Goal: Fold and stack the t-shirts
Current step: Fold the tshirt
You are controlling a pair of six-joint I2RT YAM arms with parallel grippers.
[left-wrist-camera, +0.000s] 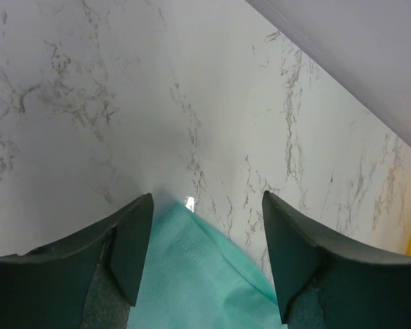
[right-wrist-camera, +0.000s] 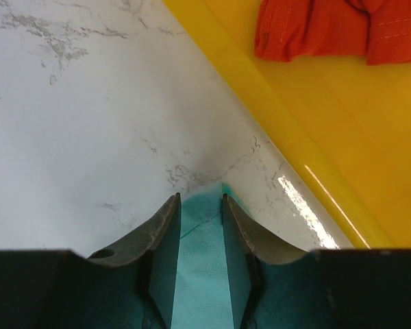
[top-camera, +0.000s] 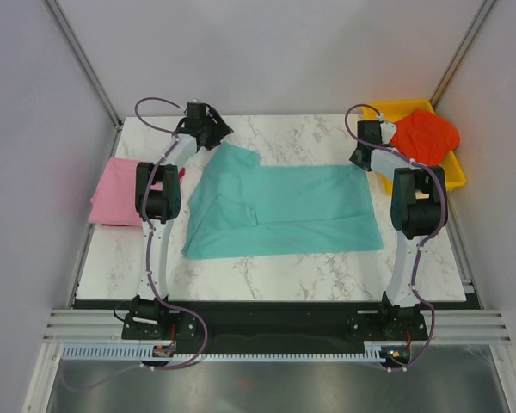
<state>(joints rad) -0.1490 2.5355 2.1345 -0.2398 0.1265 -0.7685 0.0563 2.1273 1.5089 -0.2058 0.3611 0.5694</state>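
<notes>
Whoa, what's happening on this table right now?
Two robot arms are working on a teal t-shirt spread out on the marble table. Each arm is at one of its far corners. The right arm's fingers are partly open around the right corner. The left arm's fingers are open on either side of the left corner, not yet gripping. A pink t-shirt lies at the table's left edge, and an orange-red t-shirt sits crumpled in a yellow tray on the right.

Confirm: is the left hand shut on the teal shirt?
No, the left hand has its fingers wide apart, the teal shirt corner between them.
</notes>
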